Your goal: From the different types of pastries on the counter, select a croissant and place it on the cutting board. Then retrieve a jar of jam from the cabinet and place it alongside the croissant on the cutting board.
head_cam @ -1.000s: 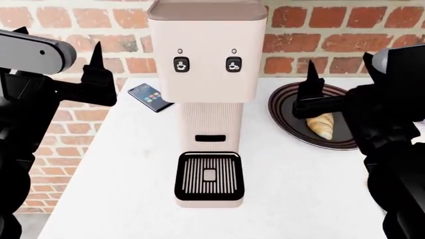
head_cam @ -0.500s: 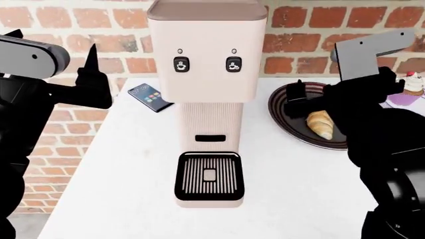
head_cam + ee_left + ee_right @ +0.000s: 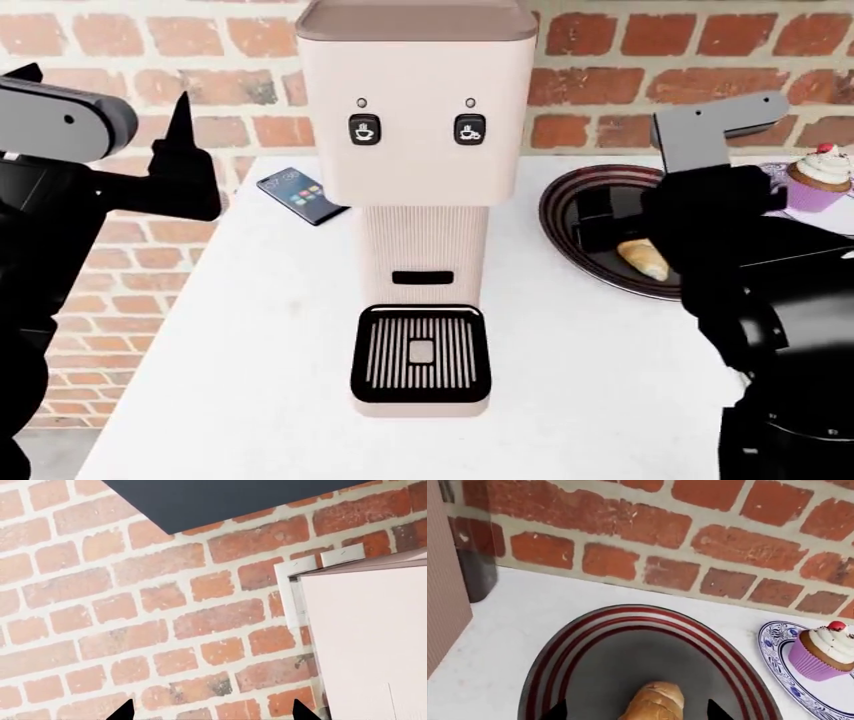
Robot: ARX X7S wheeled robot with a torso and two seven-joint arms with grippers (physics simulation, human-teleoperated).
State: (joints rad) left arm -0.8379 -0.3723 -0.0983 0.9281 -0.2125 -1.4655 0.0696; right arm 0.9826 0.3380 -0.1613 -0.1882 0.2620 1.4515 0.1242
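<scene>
The croissant (image 3: 645,258) lies on a round dark striped plate (image 3: 567,215) on the white counter (image 3: 227,350), right of the coffee machine. My right gripper (image 3: 607,222) hangs over the plate. In the right wrist view its open fingertips (image 3: 636,712) stand on either side of the croissant (image 3: 654,700), empty and apart from it. The cupcake (image 3: 817,178) stands further right. My left gripper (image 3: 147,150) is raised at the left. In the left wrist view it is open (image 3: 211,712), empty and facing the brick wall. The cutting board and the jam jar are out of view.
A tall beige coffee machine (image 3: 414,190) stands mid-counter, with a smartphone (image 3: 302,195) behind its left side. The cupcake (image 3: 826,652) sits on a blue-patterned saucer (image 3: 775,647) close beside the plate (image 3: 580,650). A dark panel (image 3: 227,500) hangs above the wall.
My right arm has swung and tipped downward, and its gripper is now over the croissant. The cupcake has come into view. My left arm has drifted slightly left.
</scene>
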